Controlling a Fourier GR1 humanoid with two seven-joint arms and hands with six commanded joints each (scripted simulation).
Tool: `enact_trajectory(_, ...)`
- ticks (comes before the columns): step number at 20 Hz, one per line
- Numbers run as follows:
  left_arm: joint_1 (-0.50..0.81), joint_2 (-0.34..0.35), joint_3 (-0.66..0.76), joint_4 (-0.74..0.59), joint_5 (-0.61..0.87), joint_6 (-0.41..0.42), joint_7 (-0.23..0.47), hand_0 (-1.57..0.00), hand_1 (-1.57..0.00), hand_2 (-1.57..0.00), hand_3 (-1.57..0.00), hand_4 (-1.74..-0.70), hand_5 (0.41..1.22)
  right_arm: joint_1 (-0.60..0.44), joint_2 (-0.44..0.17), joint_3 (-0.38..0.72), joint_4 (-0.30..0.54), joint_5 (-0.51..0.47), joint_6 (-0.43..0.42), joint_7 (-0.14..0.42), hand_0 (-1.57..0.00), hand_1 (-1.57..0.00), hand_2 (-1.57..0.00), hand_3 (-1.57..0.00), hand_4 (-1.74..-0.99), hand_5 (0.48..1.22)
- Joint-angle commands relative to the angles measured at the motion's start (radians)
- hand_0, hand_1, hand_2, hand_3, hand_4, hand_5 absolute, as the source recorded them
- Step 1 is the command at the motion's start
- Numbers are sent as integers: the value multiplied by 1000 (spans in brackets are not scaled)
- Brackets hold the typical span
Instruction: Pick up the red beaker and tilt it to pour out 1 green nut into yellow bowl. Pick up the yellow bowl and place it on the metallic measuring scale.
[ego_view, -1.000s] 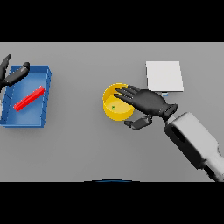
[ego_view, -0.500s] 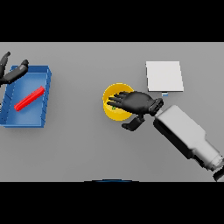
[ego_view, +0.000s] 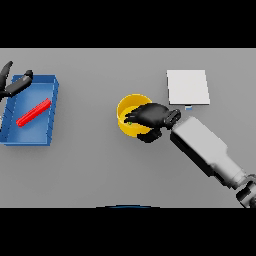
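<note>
Gripping the round yellow bowl (ego_view: 131, 121) near the bench's middle, the right robot hand (ego_view: 149, 117) curls over its rim; a shallow pinch could slip or spill the green nut (ego_view: 129, 122) before reaching the flat metallic scale (ego_view: 187, 87). Left robot hand (ego_view: 11, 82) hangs open at the left edge.

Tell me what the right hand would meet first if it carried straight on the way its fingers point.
The right hand points toward the view's left, over the yellow bowl; its far rim likely comes first, though height is unclear.
</note>
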Motion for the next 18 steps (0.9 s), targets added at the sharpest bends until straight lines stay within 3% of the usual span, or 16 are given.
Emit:
enact_trajectory(1,-2,-1,-2,9,-4,1,-1,1,1,1,1,-789,710,1,-1,2,0,1,-5,-12,-455,-407,-349,-322,-1363,957)
enact_trajectory(2,20,4,0,-9,2,-1,-20,1,1,1,1,-788,710,9,-6,3,-8,0,-5,-11,-678,-640,-594,-572,-1435,1010)
enact_trajectory(5,7,10,4,-11,3,-3,3,1,1,1,1,-787,707,7,-29,5,-28,-12,13,-60,-1114,-1094,-1071,-882,-1578,1113)
enact_trajectory(8,0,0,-5,3,-8,4,-4,1,1,1,1,-784,711,5,-25,0,-37,-30,50,-26,-1337,-1327,-1246,-1066,-1658,1166)
enact_trajectory(11,1,11,3,-6,-1,-3,4,1,1,1,1,-785,712,2,-33,2,-50,-38,68,-9,-1451,-1446,-1330,-1171,-1698,1193)
enact_trajectory(14,1,11,2,-4,5,-13,2,1,1,1,1,-782,703,-1,-51,-7,-88,-54,76,-16,-1510,-1507,-1387,-1195,-1719,1207)
enact_trajectory(18,-3,10,-6,-5,-6,-8,-3,1,1,1,1,-771,707,-6,-90,-40,-151,-83,120,20,-1546,-1545,-1459,-1160,-1732,1215)
